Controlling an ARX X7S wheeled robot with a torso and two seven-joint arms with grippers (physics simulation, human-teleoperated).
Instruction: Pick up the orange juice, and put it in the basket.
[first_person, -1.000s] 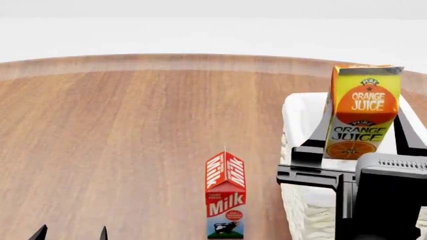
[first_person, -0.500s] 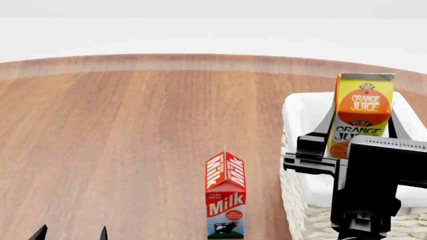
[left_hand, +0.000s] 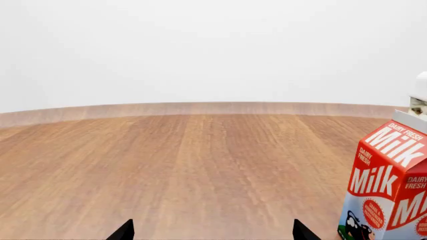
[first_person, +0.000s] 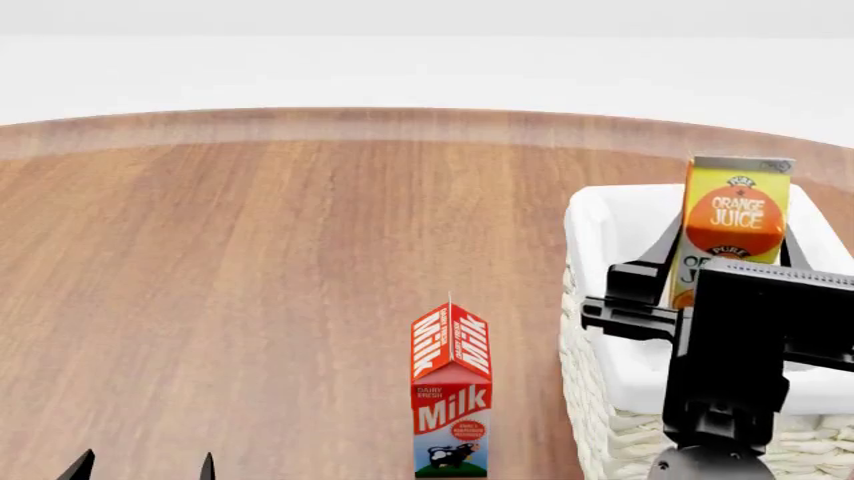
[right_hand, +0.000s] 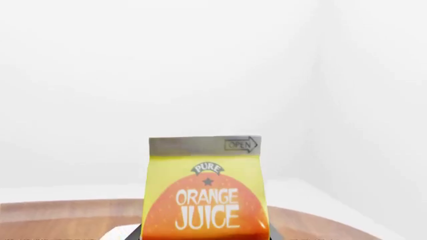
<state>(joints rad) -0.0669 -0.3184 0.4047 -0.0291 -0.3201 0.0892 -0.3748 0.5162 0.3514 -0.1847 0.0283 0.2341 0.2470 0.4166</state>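
Observation:
The orange juice (first_person: 735, 215) is a yellow carton with an orange circle, held upright over the inside of the basket (first_person: 598, 215), a cream wicker basket with a white liner at the table's right. My right gripper (first_person: 727, 262) is shut on the carton, one black finger on each side, and the carton's lower part is hidden behind the wrist. Up close in the right wrist view, the orange juice (right_hand: 205, 192) fills the space between the fingers. My left gripper (first_person: 143, 468) is open at the bottom left with only its fingertips (left_hand: 123, 231) showing and nothing between them.
A red-and-white Milk carton (first_person: 451, 392) stands upright on the wooden table (first_person: 267, 270), just left of the basket; the Milk carton (left_hand: 387, 187) is also at the edge of the left wrist view. The table's curved far edge meets a white wall.
My right gripper has lowered the orange juice into the basket and carried it a little farther right. The left gripper and Milk carton have not moved.

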